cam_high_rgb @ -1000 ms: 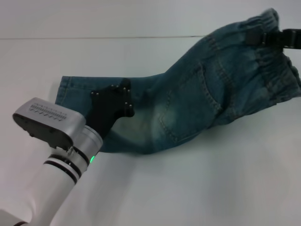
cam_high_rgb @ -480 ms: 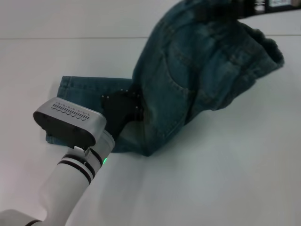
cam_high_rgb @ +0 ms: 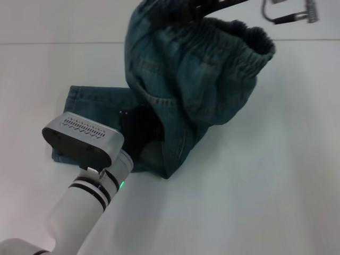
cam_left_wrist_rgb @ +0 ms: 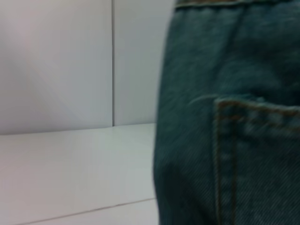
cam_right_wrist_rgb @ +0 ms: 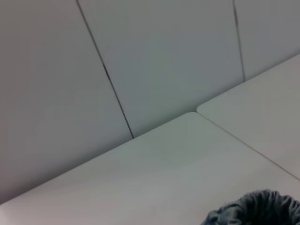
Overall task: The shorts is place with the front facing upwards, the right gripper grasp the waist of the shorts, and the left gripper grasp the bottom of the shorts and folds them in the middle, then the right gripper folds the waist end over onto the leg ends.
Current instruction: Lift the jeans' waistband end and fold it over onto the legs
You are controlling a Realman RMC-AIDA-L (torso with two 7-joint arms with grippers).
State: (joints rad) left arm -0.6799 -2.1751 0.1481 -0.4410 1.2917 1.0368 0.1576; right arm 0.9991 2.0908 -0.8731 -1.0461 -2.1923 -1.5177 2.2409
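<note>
With the right claw (cam_high_rgb: pixel 175 13) clenched on the shorts (cam_high_rgb: pixel 196 79) at the waist, lifted above the counter (cam_high_rgb: pixel 255 202), carry it over toward the leg ends (cam_high_rgb: pixel 71 106) while the left claw (cam_high_rgb: pixel 139 130), grip state indiscernible, pins the fold.

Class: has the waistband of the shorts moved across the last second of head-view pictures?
Yes. The waistband swung up and leftward toward the leg hems, which stayed put.
</note>
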